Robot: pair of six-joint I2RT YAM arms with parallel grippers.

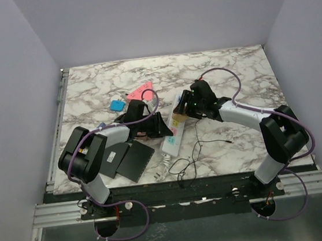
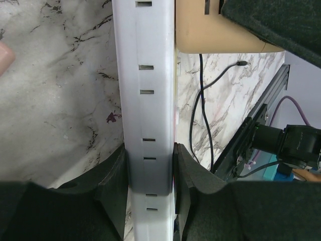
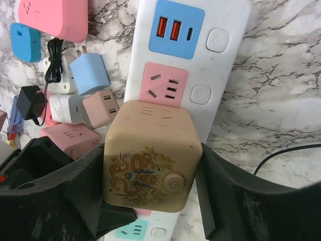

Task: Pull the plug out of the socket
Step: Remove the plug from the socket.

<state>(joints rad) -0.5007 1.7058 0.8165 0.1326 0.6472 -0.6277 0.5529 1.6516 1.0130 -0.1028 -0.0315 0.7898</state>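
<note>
The socket (image 1: 173, 133) is a long white power strip lying lengthwise in the middle of the table. My left gripper (image 2: 150, 156) is shut on it, its pads clamping the outlet face and underside of the socket (image 2: 148, 100). The plug (image 3: 150, 155), a tan cube with a dragon print and a round button, sits in the socket (image 3: 220, 75) just below its pink outlet. My right gripper (image 3: 151, 150) is open and straddles the plug: the left pad is against it and the right pad stands a sliver off. From above, the plug (image 1: 179, 120) shows under the right gripper (image 1: 186, 109).
A heap of pink, blue and white adapters (image 3: 75, 95) lies left of the strip, and a pink one (image 1: 140, 92) and a blue one (image 1: 116, 106) lie further back. A flat black pad (image 1: 133, 161) is near the left arm. A thin black cable (image 1: 196, 150) and the strip's white cord (image 1: 164, 169) trail at the front edge.
</note>
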